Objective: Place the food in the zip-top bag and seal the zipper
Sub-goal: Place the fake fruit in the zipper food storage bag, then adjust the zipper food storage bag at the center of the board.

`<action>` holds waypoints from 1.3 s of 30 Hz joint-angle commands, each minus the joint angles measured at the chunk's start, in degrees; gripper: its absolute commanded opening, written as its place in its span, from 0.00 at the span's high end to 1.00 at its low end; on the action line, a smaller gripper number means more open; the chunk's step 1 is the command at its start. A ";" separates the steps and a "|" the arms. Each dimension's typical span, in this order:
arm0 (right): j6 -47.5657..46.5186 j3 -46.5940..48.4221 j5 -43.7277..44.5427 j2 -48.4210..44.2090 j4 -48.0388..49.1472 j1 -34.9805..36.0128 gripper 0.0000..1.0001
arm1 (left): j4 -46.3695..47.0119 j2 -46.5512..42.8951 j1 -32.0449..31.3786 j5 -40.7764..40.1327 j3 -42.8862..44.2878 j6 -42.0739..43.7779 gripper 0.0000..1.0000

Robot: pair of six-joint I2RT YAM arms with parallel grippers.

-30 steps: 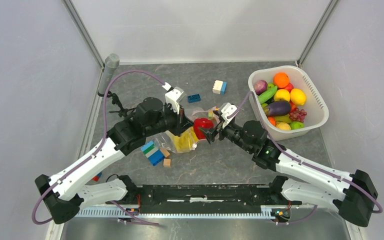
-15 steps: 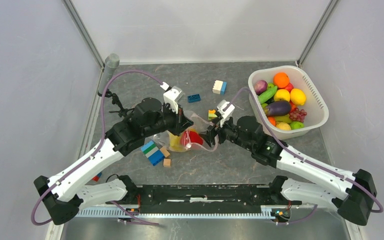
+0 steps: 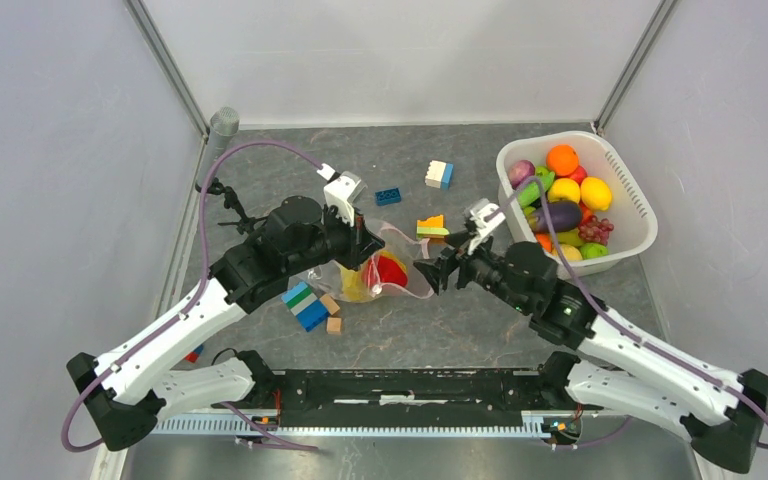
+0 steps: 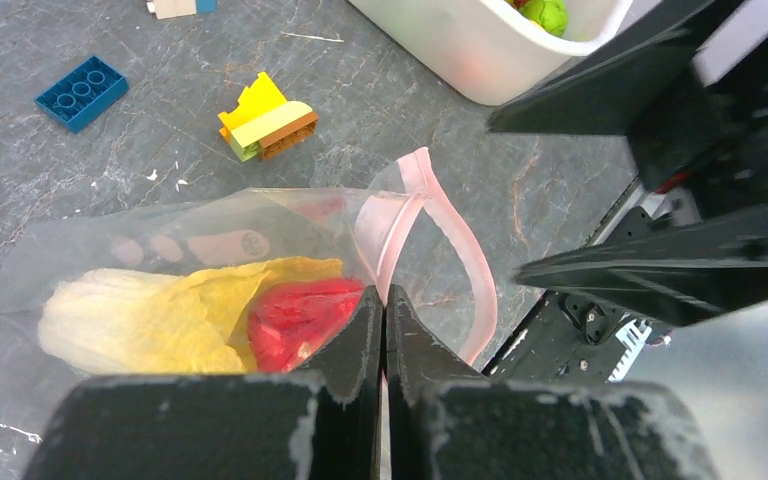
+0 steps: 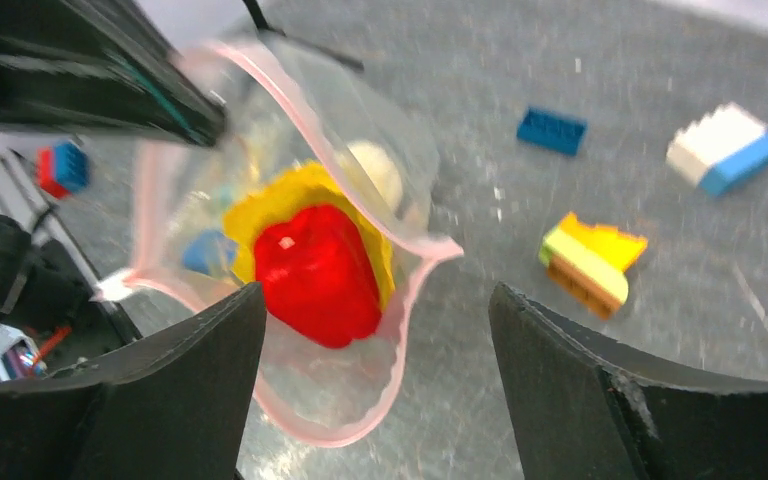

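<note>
Left of the basket (image 3: 615, 262) the bag (image 4: 190, 225) looks limp, slippery, food (image 5: 315, 275) inside; left pincer (image 4: 385, 300) pinches its pink zipper (image 4: 460, 250), likely the firmest hold; right pincer (image 3: 428, 270) gapes empty beside it.

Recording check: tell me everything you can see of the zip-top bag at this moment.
The zip-top bag is a clear, crinkly plastic pouch with faint round marks and a pale-pink zipper along its mouth. The mouth is open, the strip bowed into a loop that faces the open right gripper. Inside lie a red food piece and a yellow one. Its body rests on the grey table, with its rim pinched by the shut left gripper.
</note>
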 commanded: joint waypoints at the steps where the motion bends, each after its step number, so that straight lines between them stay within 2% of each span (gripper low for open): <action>1: 5.01 -0.52 4.66 6.59 -4.90 0.07 0.18 | 3.97 -0.71 0.05 0.24 0.44 -2.10 0.98; 3: 6.14 -1.28 4.84 8.28 -3.70 0.08 0.29 | 3.54 -0.97 0.05 0.03 0.24 -2.18 0.98; 5: 6.29 -1.40 2.64 9.20 -1.65 0.09 0.36 | 3.13 -1.26 0.05 -0.36 -0.07 -2.19 0.98; 7: 6.15 -1.28 1.08 9.77 0.88 0.07 0.52 | 2.61 -1.34 0.04 -0.92 -0.24 -2.07 0.98; 9: 4.85 0.67 1.81 10.42 1.61 0.07 0.76 | 2.47 -1.50 0.04 -1.91 -0.52 -1.89 0.98; 13: -0.61 7.49 1.98 12.68 2.00 0.07 0.96 | 1.73 -3.08 0.05 -4.40 -0.74 -0.87 0.98; 15: -3.21 11.94 1.62 14.03 2.46 0.08 1.00 | 2.10 -4.66 0.05 -7.32 -1.49 -0.15 0.98; 22: -8.14 24.23 -1.41 17.62 7.06 0.06 1.00 | 6.41 -8.28 0.05 -14.09 -3.19 2.90 0.98; 25: -8.98 24.41 -5.87 18.39 9.64 0.07 1.00 | 7.69 -9.20 0.05 -17.18 -5.52 2.86 0.98; 28: -10.05 24.43 -8.99 20.38 7.02 0.07 1.00 | 8.70 -10.01 0.13 -19.80 -8.81 1.41 0.98; 33: -9.92 20.10 -6.57 21.12 8.82 0.07 0.99 | 11.47 -12.76 0.14 -21.93 -12.05 -0.03 0.98; 39: -11.01 20.93 -6.58 21.64 10.29 0.07 0.99 | 10.62 -13.94 0.14 -22.28 -10.72 0.45 0.98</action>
